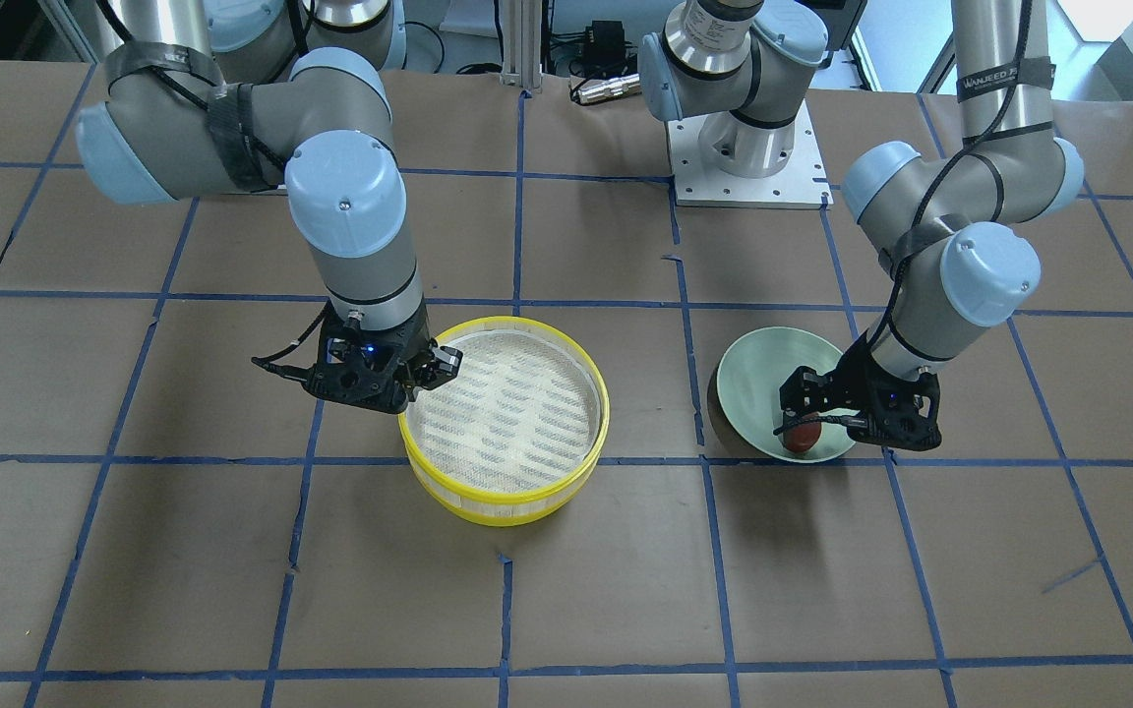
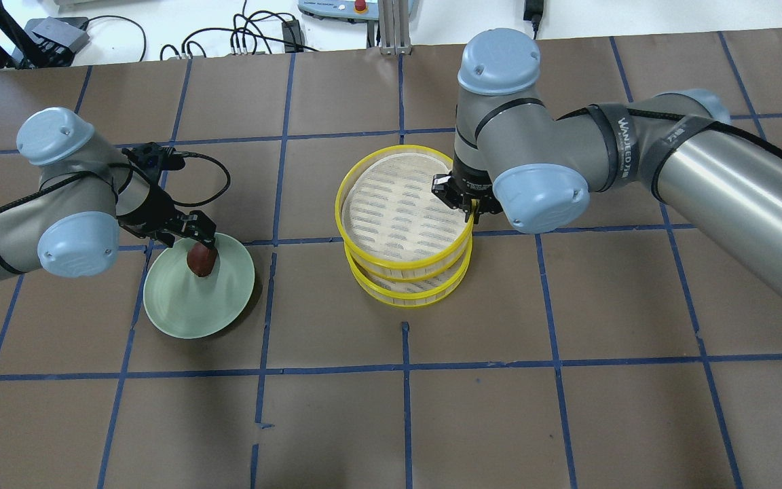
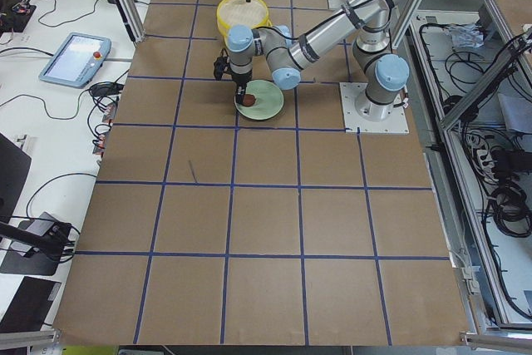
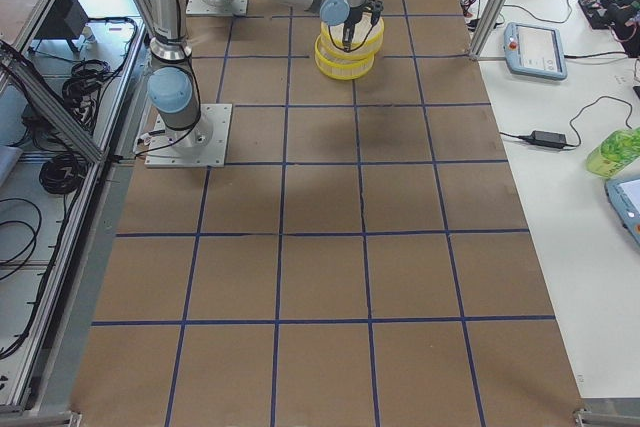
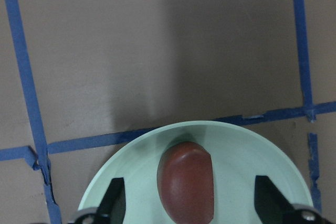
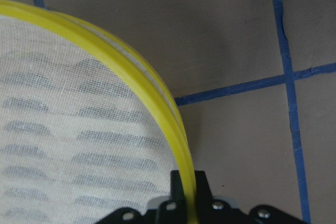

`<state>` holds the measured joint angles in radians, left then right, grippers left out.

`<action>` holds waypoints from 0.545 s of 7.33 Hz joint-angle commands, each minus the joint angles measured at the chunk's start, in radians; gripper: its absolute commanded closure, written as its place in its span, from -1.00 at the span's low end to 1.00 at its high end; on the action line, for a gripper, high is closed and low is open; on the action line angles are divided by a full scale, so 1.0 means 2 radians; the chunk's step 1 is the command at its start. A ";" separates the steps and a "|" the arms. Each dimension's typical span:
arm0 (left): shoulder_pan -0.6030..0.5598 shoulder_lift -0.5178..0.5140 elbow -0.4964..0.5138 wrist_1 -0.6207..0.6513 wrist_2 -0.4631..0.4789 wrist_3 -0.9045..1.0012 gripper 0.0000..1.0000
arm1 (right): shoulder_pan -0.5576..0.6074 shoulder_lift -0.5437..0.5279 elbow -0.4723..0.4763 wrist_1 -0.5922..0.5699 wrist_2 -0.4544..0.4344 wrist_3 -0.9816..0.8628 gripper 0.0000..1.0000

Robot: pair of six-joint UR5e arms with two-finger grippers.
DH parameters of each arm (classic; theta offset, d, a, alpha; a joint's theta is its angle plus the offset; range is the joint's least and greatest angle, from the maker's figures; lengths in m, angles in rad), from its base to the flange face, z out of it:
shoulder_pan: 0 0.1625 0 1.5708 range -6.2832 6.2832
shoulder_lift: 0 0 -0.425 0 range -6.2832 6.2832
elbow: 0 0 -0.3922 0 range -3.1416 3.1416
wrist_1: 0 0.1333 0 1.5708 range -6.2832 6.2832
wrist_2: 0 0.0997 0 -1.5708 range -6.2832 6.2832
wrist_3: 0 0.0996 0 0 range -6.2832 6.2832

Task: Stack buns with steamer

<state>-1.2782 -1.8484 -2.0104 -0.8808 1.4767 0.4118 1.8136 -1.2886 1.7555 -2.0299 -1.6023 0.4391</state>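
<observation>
Two arms are bent down over the brown-papered table, one at each end of the work. On the robot's left, the arm comes in low from the side, elbow folded back on itself, wrist turned down and leaning a little over the green plate. The left gripper hangs right above the reddish-brown bun, which lies on the plate near the rim on the far side from the robot. Its fingers are spread wide, one on either side of the bun, with bare plate showing between each tip and the bun, so nothing is gripped.

Toward the middle of the table, well apart from the plate, stands the yellow steamer. From overhead it reads as a stack of tiers, yellow rings one above another, with a pale slotted mesh floor in the top one. I cannot tell whether the top tier sits fully on what is below.

Further right, the other arm reaches in long from the table's edge, its elbow cranked and its wrist pointing straight down. The right gripper is pinched onto the steamer's top rim on the robot's right side — the wrist camera shows the yellow rim running between the two closed fingers.
</observation>
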 commanded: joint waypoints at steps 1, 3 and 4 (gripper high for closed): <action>0.000 -0.008 0.000 -0.001 0.000 0.000 0.60 | 0.004 0.003 0.012 -0.004 -0.010 0.003 0.88; -0.010 0.004 0.007 0.006 -0.001 -0.046 0.99 | 0.005 0.004 0.013 -0.011 -0.011 0.002 0.87; -0.047 0.030 0.021 0.001 -0.010 -0.096 0.99 | 0.005 0.004 0.018 -0.011 -0.010 0.003 0.87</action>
<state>-1.3105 -1.8355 -1.9938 -0.8750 1.4697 0.3191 1.8232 -1.2816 1.7830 -2.0502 -1.6234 0.4440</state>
